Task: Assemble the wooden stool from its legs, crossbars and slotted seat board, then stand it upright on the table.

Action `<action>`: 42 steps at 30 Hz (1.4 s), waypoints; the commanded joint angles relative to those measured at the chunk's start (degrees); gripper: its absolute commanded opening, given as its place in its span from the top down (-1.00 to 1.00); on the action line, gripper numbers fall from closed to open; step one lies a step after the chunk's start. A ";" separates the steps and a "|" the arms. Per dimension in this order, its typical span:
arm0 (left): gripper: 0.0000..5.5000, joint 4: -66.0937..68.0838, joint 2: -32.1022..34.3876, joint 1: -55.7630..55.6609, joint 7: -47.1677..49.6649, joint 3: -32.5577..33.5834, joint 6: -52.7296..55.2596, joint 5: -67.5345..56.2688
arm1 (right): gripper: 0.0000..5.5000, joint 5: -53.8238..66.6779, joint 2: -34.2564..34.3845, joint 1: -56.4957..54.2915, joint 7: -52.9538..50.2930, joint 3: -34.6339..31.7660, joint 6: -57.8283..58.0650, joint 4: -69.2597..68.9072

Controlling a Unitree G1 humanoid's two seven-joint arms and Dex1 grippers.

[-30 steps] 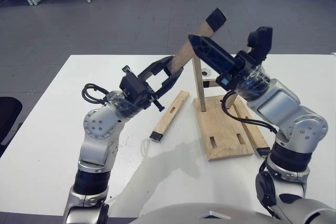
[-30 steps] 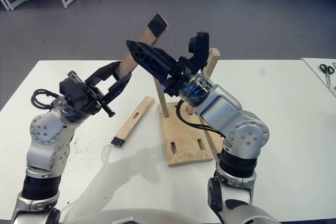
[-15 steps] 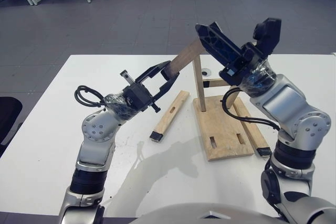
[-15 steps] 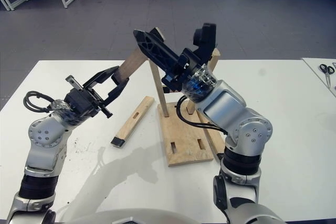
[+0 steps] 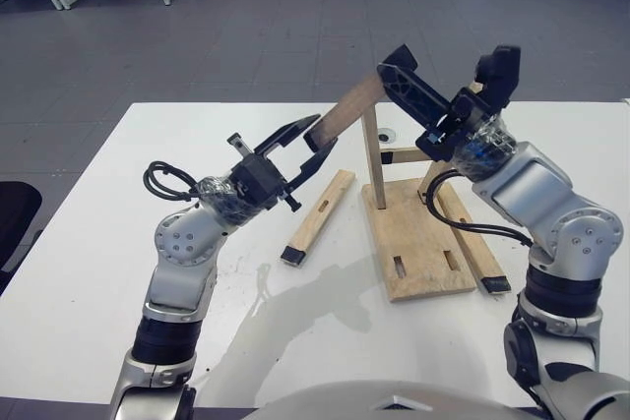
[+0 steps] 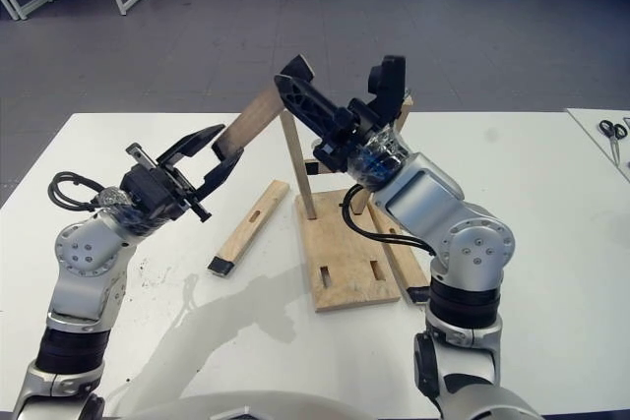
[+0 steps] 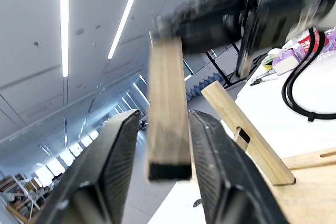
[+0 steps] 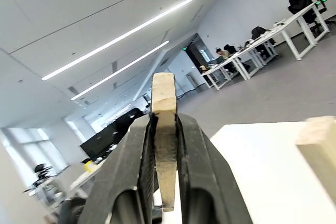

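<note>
One slotted seat board [image 5: 421, 253] lies flat mid-table, a loose leg [image 5: 317, 213] just beside it on its left. Above, left claw [image 5: 320, 135] gapes wide around the lower end of a tilted crossbar [image 5: 346, 105]; right claw [image 5: 396, 66] pinches its upper end.

Bright, even light falls from ceiling strip lamps [image 7: 64, 19] overhead. The white table [image 5: 79, 233] carries soft, pale grey shadows [image 5: 315, 307] toward its front edge.

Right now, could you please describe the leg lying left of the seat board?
On the white table, find the flat seat board. Left of it lies a slotted leg with a black near end. The other flat piece lies on the board's right.
</note>
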 commanded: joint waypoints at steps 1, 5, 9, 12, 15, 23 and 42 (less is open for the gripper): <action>0.17 0.17 1.31 1.53 1.50 0.26 1.49 3.50 | 0.85 0.86 -0.78 -1.69 -0.70 -2.02 -1.48 0.29; 0.16 5.00 0.72 6.52 5.42 2.76 0.46 6.15 | 0.85 -1.65 -5.08 -3.09 0.89 -7.35 -3.73 1.09; 0.16 11.34 -0.39 13.00 8.92 4.23 -3.81 7.63 | 0.85 -5.86 -9.93 -7.18 3.69 -15.91 -10.35 5.75; 0.16 13.50 -0.90 14.47 9.86 4.15 -5.42 7.61 | 0.85 -14.25 -12.90 -7.76 4.64 -18.79 -14.99 10.57; 0.16 14.42 -1.09 15.08 10.13 3.84 -6.13 7.41 | 0.85 -25.82 -15.86 -5.32 4.54 -20.07 -19.34 16.07; 0.16 14.99 -0.79 15.55 9.83 3.49 -6.10 7.23 | 0.85 -49.40 -22.42 11.10 15.83 -5.36 -15.79 16.50; 0.16 14.23 -0.91 17.51 10.48 3.22 -5.23 7.54 | 0.85 -46.81 -17.05 29.94 14.66 -8.54 3.23 -4.90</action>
